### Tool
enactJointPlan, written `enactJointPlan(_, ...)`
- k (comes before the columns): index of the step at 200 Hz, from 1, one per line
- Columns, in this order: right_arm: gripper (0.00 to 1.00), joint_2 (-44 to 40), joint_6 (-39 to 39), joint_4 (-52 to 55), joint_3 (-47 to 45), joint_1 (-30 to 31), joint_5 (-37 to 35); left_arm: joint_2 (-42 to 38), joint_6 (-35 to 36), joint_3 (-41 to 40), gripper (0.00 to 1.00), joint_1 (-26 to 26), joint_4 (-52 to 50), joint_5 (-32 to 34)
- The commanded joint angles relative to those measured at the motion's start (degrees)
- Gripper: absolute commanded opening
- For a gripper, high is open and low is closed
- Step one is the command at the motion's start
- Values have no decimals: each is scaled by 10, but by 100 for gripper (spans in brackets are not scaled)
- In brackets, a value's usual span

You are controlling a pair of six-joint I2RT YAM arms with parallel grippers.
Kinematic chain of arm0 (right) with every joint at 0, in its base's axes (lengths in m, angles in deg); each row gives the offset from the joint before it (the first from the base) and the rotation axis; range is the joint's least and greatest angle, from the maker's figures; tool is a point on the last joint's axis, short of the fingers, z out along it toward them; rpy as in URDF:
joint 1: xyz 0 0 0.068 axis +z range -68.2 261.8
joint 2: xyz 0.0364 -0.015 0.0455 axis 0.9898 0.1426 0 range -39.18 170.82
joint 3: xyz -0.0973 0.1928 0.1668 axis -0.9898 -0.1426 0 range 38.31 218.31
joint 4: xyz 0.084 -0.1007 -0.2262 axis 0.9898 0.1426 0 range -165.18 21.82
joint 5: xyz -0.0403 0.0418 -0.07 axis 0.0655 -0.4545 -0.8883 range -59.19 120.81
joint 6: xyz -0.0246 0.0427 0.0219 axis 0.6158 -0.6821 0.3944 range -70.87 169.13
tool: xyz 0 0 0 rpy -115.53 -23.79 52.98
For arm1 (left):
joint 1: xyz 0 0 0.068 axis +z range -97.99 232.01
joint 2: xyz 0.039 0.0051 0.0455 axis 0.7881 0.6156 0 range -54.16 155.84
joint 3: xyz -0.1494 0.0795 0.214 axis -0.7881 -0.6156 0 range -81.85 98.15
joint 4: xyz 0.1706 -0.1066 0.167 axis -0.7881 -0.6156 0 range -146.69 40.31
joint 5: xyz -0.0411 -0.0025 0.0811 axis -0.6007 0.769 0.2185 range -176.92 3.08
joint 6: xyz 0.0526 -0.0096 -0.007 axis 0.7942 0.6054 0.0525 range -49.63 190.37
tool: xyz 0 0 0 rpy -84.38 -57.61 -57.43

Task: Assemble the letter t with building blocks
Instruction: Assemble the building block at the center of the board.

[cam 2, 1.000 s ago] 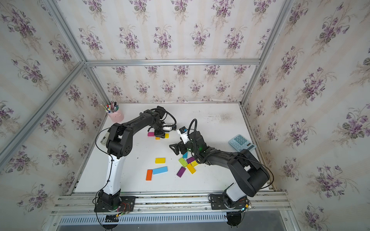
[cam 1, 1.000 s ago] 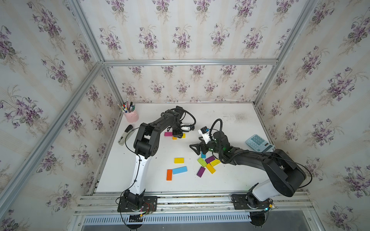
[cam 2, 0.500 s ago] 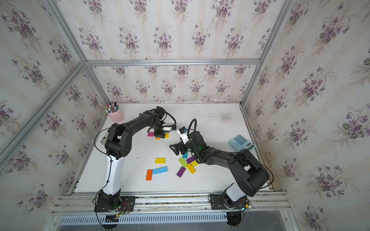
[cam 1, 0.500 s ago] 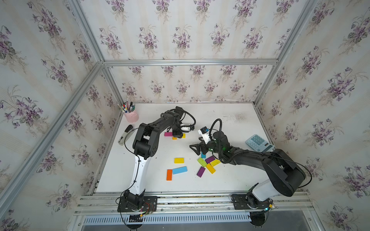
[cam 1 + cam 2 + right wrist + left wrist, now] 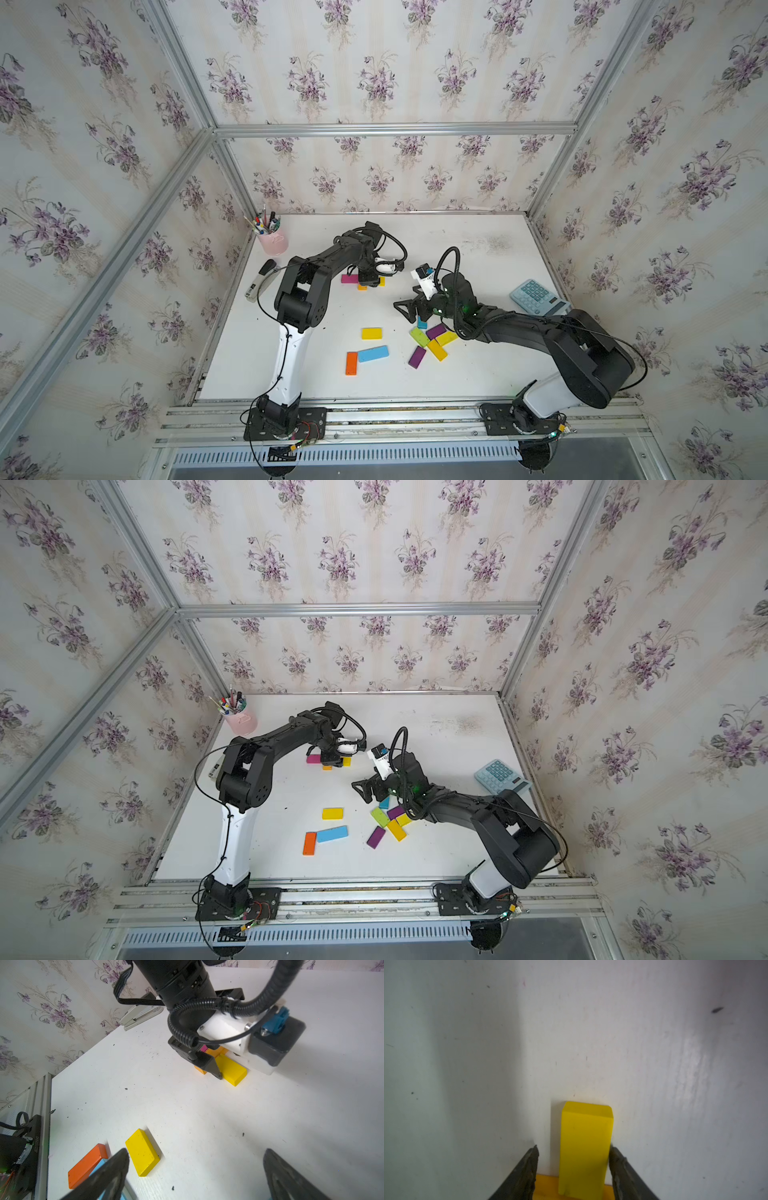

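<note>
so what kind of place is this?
Probably a robot test cell dressed as a desk: left arm and right arm bolted to a rail, wallpaper on a metal frame, a stapler and calculator.

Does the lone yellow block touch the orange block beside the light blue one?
Apart: both top views show bare table between yellow block and orange block.

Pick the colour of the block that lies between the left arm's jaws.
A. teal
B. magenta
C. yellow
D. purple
C: the left wrist view shows a yellow block lying between the left arm's jaws, with a gap showing on one side of it.
</note>
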Motion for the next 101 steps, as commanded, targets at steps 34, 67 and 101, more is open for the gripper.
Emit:
enactJointPlan(34, 100, 2, 6, -8, 5, 0, 6, -11, 8, 0, 59, 0, 7, 9)
enactJointPlan(67, 100, 3, 6, -7, 5, 1, 5, -6, 8, 5, 59, -1, 4, 7)
enactJointPlan(101, 100, 4, 6, -7, 6, 1, 5, -5, 8, 0, 59, 0, 11, 14)
